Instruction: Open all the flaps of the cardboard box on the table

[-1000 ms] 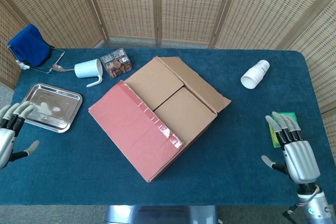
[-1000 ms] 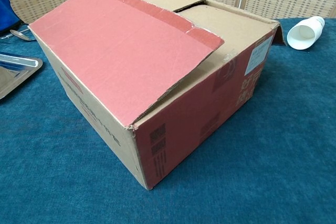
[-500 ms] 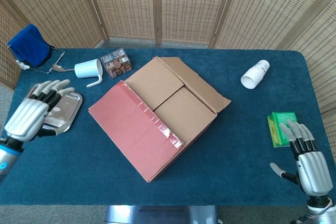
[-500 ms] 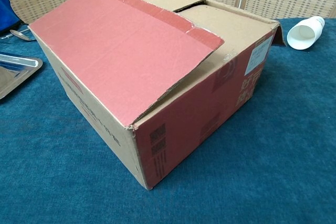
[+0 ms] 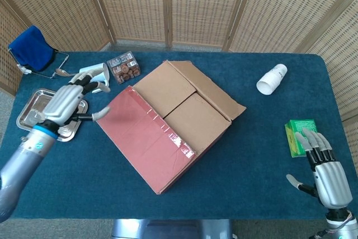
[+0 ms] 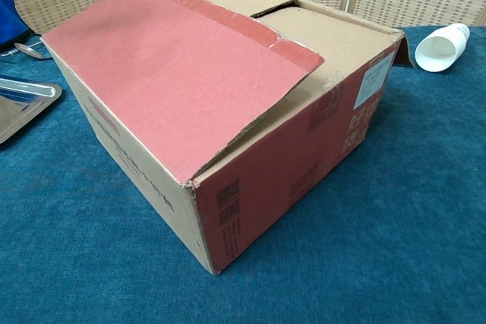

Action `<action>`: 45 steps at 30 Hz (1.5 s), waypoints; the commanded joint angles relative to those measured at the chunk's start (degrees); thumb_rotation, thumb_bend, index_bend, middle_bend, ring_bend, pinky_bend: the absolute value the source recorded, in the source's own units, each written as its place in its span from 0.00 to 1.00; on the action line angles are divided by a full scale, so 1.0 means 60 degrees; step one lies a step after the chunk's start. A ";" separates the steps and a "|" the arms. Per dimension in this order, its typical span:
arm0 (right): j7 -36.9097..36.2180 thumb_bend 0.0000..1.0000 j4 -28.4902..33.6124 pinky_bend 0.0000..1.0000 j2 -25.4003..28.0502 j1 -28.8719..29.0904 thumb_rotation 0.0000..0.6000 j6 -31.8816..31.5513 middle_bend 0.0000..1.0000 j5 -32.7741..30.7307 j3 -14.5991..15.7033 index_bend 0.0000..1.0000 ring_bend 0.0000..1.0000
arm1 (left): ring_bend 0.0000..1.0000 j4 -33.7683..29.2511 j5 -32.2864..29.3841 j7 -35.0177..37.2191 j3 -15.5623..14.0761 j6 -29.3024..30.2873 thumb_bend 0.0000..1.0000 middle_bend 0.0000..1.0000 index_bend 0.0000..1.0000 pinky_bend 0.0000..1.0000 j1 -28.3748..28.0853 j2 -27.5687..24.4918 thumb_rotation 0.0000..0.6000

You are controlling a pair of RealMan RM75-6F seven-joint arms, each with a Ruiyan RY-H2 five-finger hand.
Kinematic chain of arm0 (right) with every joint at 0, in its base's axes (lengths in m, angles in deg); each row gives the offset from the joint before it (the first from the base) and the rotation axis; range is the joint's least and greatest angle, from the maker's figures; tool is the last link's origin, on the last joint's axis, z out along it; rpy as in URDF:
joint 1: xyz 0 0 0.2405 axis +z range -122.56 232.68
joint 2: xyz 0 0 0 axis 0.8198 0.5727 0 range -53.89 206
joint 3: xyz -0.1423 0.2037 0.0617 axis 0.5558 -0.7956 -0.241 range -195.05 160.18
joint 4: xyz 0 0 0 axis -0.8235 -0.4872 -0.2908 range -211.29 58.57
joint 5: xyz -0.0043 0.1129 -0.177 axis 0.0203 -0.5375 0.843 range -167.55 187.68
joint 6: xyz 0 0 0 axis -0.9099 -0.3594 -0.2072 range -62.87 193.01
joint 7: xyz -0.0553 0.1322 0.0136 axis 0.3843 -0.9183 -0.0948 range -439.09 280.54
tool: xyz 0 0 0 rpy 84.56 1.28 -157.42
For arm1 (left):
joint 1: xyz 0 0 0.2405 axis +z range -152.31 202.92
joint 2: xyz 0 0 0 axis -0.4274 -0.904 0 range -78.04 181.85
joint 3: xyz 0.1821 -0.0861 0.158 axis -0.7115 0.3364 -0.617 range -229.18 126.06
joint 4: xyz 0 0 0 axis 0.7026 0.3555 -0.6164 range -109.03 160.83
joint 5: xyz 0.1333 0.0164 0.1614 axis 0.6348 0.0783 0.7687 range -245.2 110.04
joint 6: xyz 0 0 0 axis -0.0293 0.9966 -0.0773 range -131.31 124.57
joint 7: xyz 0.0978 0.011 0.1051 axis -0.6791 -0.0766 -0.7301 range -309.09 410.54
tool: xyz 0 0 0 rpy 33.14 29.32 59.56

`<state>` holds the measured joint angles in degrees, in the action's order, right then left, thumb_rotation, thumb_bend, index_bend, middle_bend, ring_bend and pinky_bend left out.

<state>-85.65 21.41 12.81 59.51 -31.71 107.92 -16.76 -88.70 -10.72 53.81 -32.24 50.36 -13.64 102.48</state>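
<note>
While the box (image 5: 168, 124) sits near the middle of the blue surface (image 5: 251, 160), turned at an angle to its edges, its red flap (image 5: 142, 138) lies folded down over the near half of the top; two brown inner flaps (image 5: 179, 102) lie flat beside it, and a further brown flap (image 5: 210, 90) stands open along the far right side; the chest view shows the red flap (image 6: 175, 66) with a ragged torn edge, slightly raised above the brown flaps behind it. Left robot hand (image 5: 70, 102) hovers at the box's left corner, above the inner end of a metal tray (image 5: 31, 118), fingers spread and nothing in them, one fingertip just beside the edge of the red flap; contact cannot be confirmed. Right robot hand (image 5: 324, 169) is at the near right of the surface, well apart from the box, fingers extended and empty, its fingertips just by a green packet (image 5: 296, 132). Also present: a white mug (image 5: 95, 71) on its side, a small dark carton (image 5: 124, 67), a spoon (image 5: 62, 72) and a blue cloth (image 5: 31, 46) at the far left; a white cup (image 5: 272, 78) on its side at the far right.
</note>
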 commanded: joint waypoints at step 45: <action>-0.0810 0.02 -0.0017 0.00 0.0200 -0.0158 1.00 0.0020 0.00 0.0179 -0.0340 0.00 0.00 | 0.00 0.2762 -0.6679 -0.6959 0.0103 0.1530 0.00 0.00 0.46 0.00 -0.5189 0.4878 0.00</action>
<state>-90.50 21.30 14.00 58.56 -31.60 109.00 -18.78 -72.15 -50.66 12.16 -31.66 59.60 -44.65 131.65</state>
